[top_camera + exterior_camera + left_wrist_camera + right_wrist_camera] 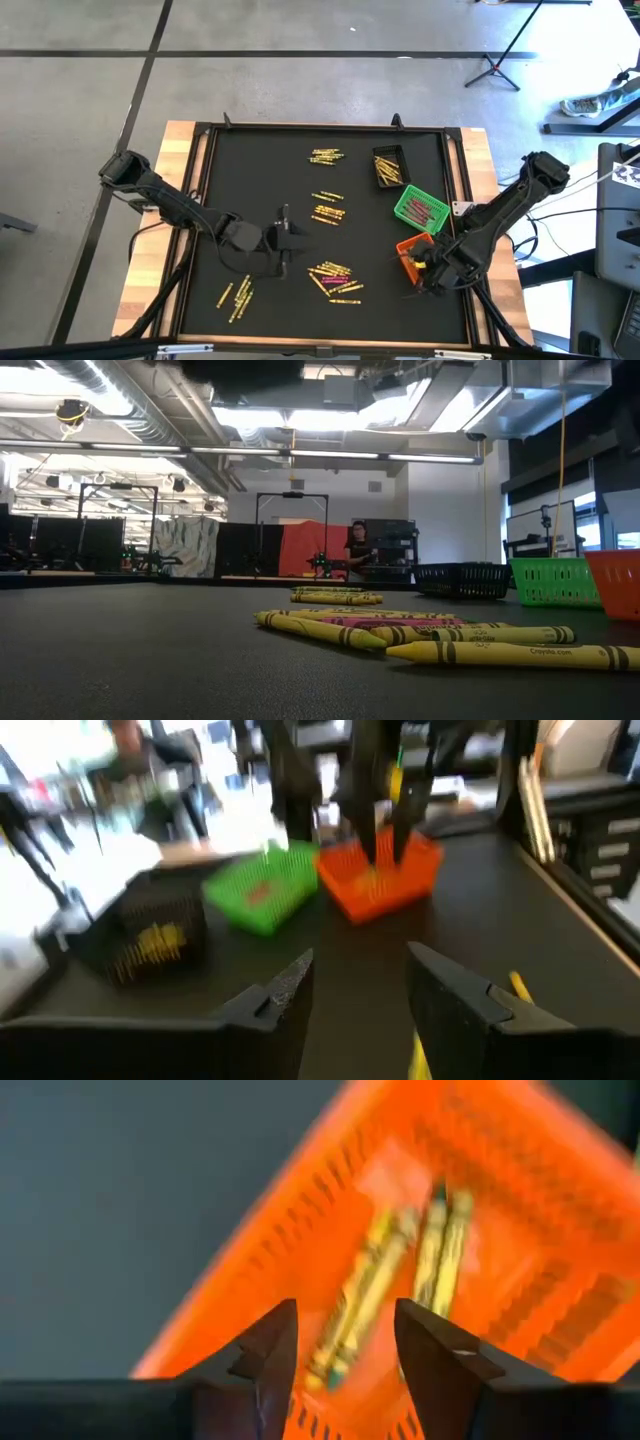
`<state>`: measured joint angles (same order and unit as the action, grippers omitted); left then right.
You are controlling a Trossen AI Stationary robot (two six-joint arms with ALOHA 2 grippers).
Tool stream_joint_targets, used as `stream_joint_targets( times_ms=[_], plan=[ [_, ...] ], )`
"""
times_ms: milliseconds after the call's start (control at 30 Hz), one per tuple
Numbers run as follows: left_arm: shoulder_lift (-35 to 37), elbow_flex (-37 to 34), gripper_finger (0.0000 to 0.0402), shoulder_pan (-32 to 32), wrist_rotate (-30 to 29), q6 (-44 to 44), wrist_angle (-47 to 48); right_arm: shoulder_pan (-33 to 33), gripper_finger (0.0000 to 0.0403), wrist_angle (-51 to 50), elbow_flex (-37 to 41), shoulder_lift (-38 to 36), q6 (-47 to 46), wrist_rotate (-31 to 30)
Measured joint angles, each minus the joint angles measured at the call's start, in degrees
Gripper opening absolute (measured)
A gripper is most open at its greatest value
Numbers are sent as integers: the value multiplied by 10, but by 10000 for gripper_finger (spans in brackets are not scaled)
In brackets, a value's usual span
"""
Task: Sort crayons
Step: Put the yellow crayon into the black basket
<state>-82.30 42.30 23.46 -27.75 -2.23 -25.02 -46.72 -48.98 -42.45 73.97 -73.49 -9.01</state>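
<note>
While the right gripper [345, 1355] hangs over the orange bin [408, 247] at the lower right of the high view, its fingers parted and empty, a yellow crayon [365, 1295] lies in the bin below. The crayon may bounce out or catch a finger if the arm lifts crookedly. The left gripper [283, 238], wide open and empty, waits mid-table. Loose crayons [334, 278] lie scattered about the mat; the nearest crayon [510, 653] carries small print, likely "Crayola".

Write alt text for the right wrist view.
Seen past the right gripper, whose dark jaws stand apart with nothing between them, several yellow wax crayons lie inside an orange plastic lattice bin. The bin sits tilted in the picture on the black table mat.
</note>
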Motion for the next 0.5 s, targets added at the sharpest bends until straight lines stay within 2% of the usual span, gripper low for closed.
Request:
stream_joint_targets(
  times_ms=[167, 300, 400, 500],
  plan=[
    [5, 0, 142, 10, 11, 143, 117, 0, 172, -7, -37, -5, 86, -149],
    [17, -1, 142, 22, 74, 270, 219, 9, 172, 35, -44, -4, 179, -273],
    [31, 0, 140, 26, 133, 378, 298, 30, 172, 93, -44, -3, 277, -329],
    [33, 0, 138, 40, 173, 480, 370, 59, 172, 174, -44, -3, 390, -347]
  ],
)
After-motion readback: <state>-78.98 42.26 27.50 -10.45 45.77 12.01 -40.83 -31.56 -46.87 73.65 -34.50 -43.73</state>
